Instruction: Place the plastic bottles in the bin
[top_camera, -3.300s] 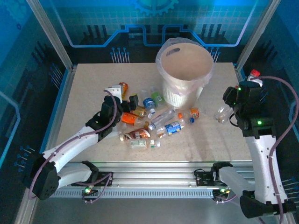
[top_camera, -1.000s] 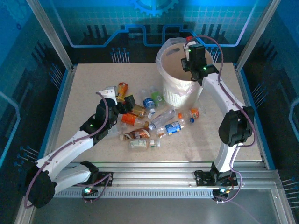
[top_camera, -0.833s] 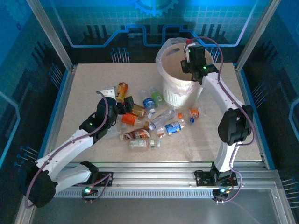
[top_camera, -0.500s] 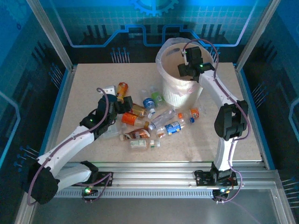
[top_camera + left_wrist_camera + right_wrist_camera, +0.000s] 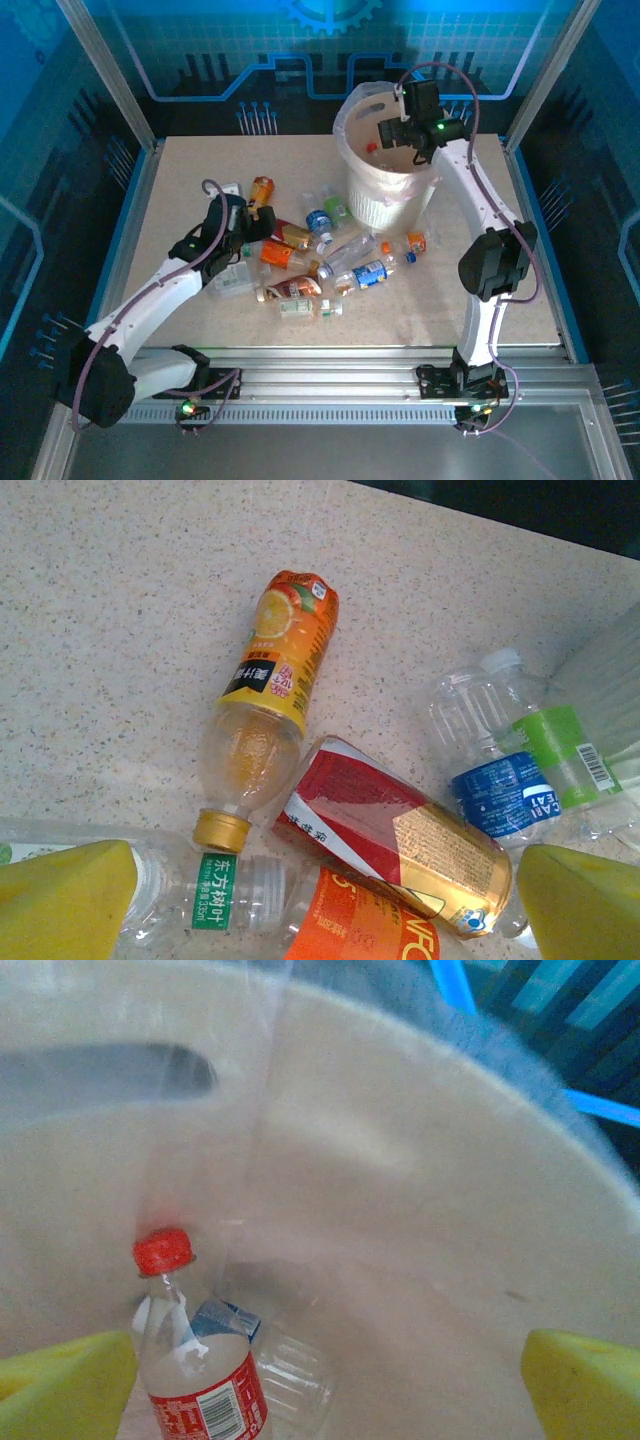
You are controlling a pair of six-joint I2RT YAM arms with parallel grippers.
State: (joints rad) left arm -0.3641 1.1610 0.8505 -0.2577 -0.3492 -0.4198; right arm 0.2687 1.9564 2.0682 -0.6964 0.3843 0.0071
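Right gripper (image 5: 392, 135) is over the mouth of the bin (image 5: 385, 200), upper centre of the top view. In the right wrist view its fingertips (image 5: 60, 1385) sit at the two lower corners, spread wide, nothing held. Red-capped bottle (image 5: 195, 1370) is inside the bin, lower left of that view, neck up near the inner wall. Another clear bottle (image 5: 285, 1365) lies beside it. The bin is lined with a thin bag (image 5: 345, 120). Left gripper (image 5: 258, 225) is left of centre in the top view, over the left end of the pile of bottles (image 5: 330, 265) lying on the table (image 5: 180, 170) below the bin, fingers wide apart, grasping nothing. Left wrist view: orange-label bottle (image 5: 268, 695) with yellow cap at centre, red-and-gold can (image 5: 400, 845) against it at lower right, blue-label bottle (image 5: 495, 785) and green-label bottle (image 5: 565, 745) toward the right edge. Small orange bottle (image 5: 415, 241) sits just lower right of the bin.
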